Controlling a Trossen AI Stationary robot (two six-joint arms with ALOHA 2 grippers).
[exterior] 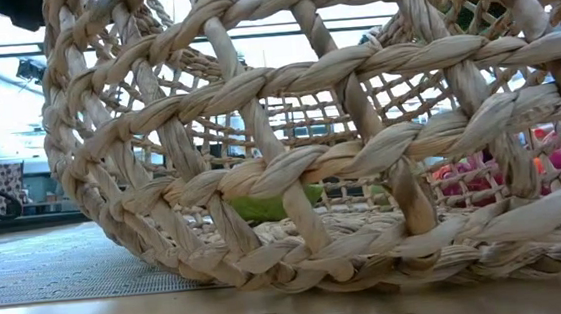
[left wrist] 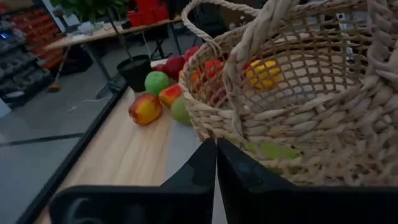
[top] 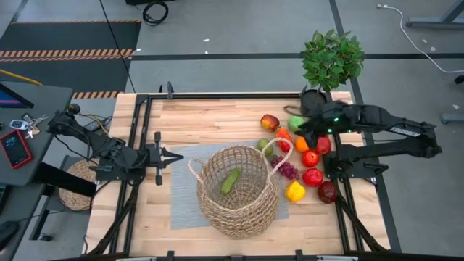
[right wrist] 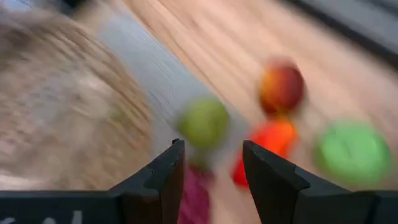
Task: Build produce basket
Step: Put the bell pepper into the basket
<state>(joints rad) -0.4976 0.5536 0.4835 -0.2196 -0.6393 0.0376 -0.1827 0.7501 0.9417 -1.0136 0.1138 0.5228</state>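
You have the basket (top: 238,190) mid-table on the grey mat (top: 181,190), one green piece (top: 230,180) inside. The rest of the produce (top: 304,163) lies just right of it. Left gripper (top: 168,157): fingers closed, empty, beside the basket. Right gripper (right wrist: 211,163): fingers parted, empty, above the produce. No legible writing.

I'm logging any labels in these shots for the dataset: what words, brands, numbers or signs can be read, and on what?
None can be read.
Red phone on the side desk: screen too small to read.
Basket, fruit and mat: no labels.
Shelves in the room behind, left wrist view: too blurred to read.
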